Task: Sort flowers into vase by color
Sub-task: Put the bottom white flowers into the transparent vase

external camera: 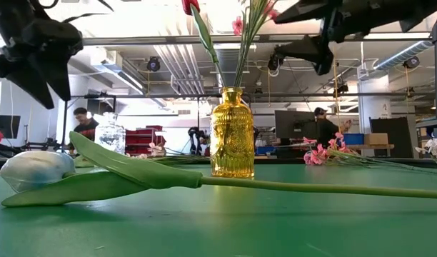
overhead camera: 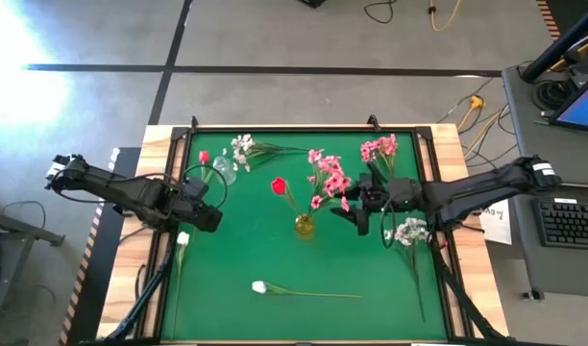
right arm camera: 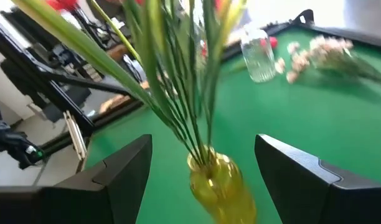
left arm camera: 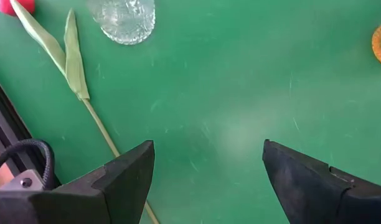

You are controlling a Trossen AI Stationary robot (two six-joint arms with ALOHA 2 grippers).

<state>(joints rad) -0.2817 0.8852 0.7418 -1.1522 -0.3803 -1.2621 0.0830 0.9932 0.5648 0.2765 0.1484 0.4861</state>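
Both arms are dark, jointed and matte, with black cables, white wrist labels and wedge-shaped black claw fingers (left arm camera: pixel 125 180).

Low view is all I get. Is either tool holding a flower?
Observer: No. The left tool is open over bare green mat.
Operator: And the right one?
Observer: The right tool is open too, with the yellow vase just ahead, in line with the gap between its fingers.
Operator: I see one white tulip lying flat. Any more?
Observer: Two in all: the front white tulip and the left-edge white tulip.
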